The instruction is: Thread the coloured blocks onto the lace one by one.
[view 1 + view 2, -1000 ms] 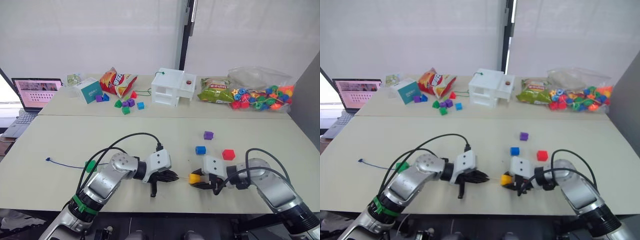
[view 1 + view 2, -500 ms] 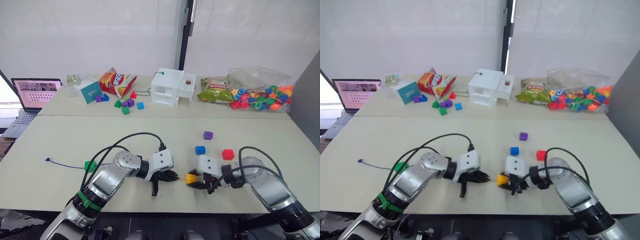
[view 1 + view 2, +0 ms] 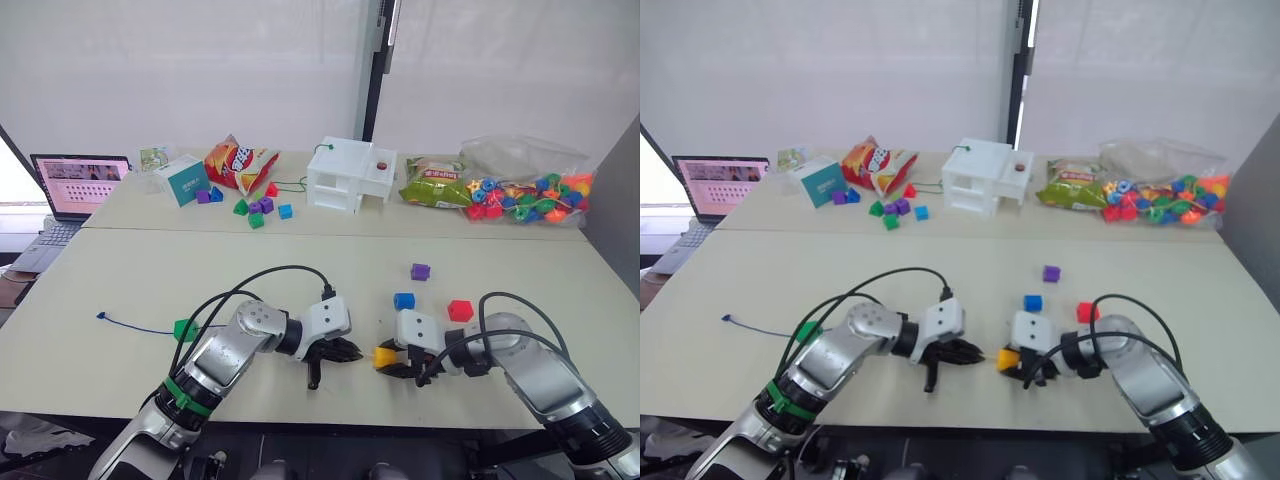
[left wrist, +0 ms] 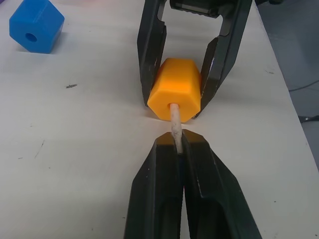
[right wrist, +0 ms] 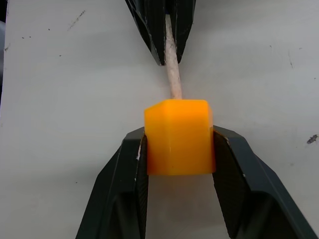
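My left gripper (image 4: 178,139) is shut on the lace's pale stiff tip (image 4: 175,117). The tip enters the hole of the yellow block (image 4: 175,89). My right gripper (image 5: 179,135) is shut on that yellow block (image 3: 384,355), low over the near table edge and facing the left gripper (image 3: 350,352). The dark-blue lace (image 3: 135,329) trails left to its knot. A green block (image 3: 184,329) sits on the lace there. The blue block (image 3: 403,300), red block (image 3: 460,310) and purple block (image 3: 420,271) lie loose behind the right gripper.
A laptop stands off the table's left edge. On the far table stand a teal box (image 3: 183,180), a chip bag (image 3: 235,162), a cluster of small blocks (image 3: 252,209), a white box (image 3: 348,175), a green snack bag (image 3: 432,183) and a clear bag of beads (image 3: 525,190).
The two grippers have drawn closer together, bringing the yellow block up to the lace tip. The head view has shifted slightly.
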Tool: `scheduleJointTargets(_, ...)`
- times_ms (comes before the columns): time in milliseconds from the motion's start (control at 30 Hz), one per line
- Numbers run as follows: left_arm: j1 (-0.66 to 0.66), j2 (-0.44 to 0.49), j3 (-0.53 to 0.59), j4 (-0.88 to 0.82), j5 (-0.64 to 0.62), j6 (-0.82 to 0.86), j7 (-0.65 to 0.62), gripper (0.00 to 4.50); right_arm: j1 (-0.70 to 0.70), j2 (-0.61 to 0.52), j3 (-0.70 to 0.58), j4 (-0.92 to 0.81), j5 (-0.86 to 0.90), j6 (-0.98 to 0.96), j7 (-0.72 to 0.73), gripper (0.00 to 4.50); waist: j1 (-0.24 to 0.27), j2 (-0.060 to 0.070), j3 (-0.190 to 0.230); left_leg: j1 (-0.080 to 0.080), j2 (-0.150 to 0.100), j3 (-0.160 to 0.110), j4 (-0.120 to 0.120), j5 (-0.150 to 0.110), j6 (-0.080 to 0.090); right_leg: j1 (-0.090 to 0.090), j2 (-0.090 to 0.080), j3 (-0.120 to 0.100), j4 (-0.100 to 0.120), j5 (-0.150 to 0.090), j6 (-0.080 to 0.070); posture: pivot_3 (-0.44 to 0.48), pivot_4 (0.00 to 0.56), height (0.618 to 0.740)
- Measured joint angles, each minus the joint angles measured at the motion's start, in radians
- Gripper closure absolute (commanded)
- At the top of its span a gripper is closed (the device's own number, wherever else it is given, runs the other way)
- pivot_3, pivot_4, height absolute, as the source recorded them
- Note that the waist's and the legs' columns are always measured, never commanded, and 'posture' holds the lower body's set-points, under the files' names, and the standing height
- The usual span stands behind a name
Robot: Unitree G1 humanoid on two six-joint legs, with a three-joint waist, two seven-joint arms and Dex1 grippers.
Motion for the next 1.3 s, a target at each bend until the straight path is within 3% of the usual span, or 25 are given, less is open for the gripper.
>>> scheduleJointTargets(733, -0.016, 0.000, -0.008, -0.015, 0.046, 0.005, -0.038, 4.50, -0.003, -0.001, 0.009, -0.064, -0.030, 0.092, -0.002, 3.22, 0.001, 0.000, 0.000, -0.002, 0.001, -0.001, 0.005, -0.001, 0.001, -0.001, 0.000, -0.001, 0.002, 0.000, 0.000, 0.000, 0.150, 0.740)
scheduleJointTargets(1300, 0.026, 0.002, -0.002, 0.034, 0.062, -0.116, -0.048, 4.50, 0.009, -0.014, 0.018, -0.170, -0.048, 0.238, -0.044, 3.22, 0.000, 0.000, 0.000, -0.003, 0.001, -0.002, 0.006, -0.001, 0.001, -0.001, 0.000, -0.002, 0.001, 0.000, 0.000, 0.000, 0.150, 0.740)
